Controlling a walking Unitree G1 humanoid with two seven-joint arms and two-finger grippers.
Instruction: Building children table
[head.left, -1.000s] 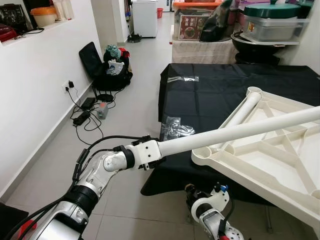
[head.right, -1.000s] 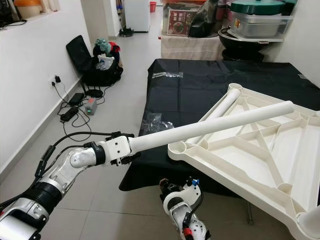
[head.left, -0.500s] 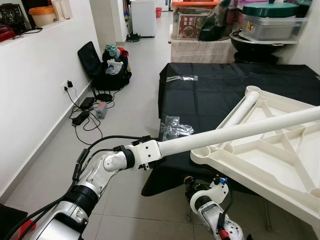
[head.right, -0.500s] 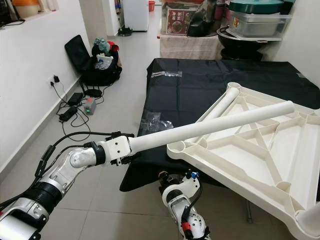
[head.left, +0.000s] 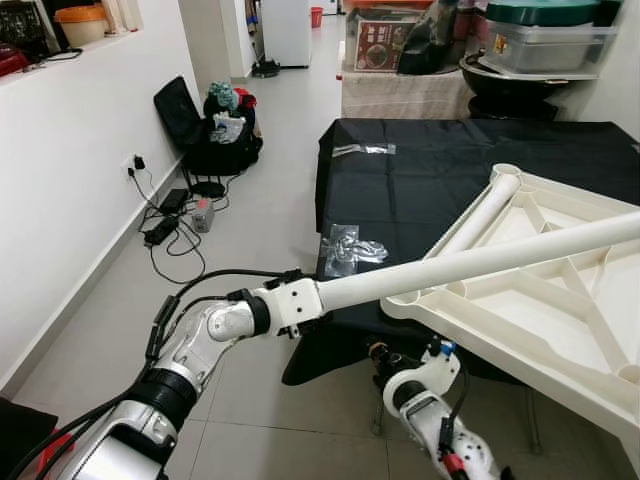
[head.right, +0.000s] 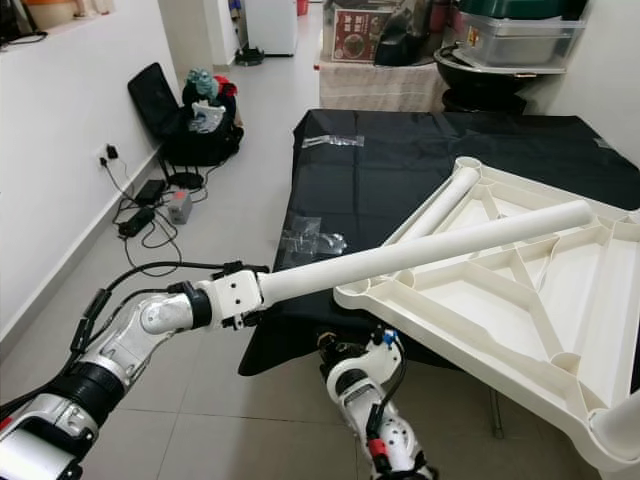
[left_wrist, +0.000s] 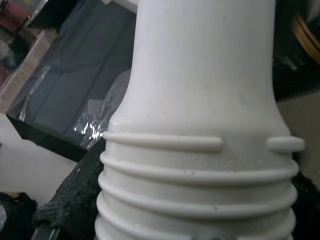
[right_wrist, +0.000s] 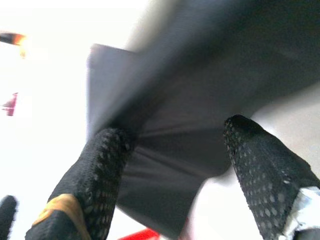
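Step in hand: carrying one white table leg (head.left: 470, 263) toward the upturned tabletop (head.right: 520, 310); judging this as mid-assembly, with one leg (head.left: 480, 220) already lying along or seated at the far corner socket.
Left end effector (head.left: 300, 305): clamping the ribbed, threaded base of the leg; black fingers (left_wrist: 75, 195) pressing against the ribs in the wrist view.
Leg position: stretching out from the left end effector, crossing above the tabletop's near-left corner socket (head.right: 352, 293), far end reaching over the ribbed underside.
Tabletop position: resting underside-up on the black-draped table (head.left: 420, 180), near edge overhanging toward the robot.
Right end effector (right_wrist: 185, 170): sitting low beneath the tabletop's near edge, fingers spread apart, gripping nothing; pointing at the dark cloth.
Next move (judgement): calling for turning the leg around so the threaded end meets an empty corner socket, then twisting in; right arm likely needed for steadying the tabletop.
Hard to make out: right wrist view blurring and overexposed; tabletop's right side cut off; whether the far leg is fully screwed in, not determinable.
Also nearby: clear tape stuck on the cloth's near-left corner.
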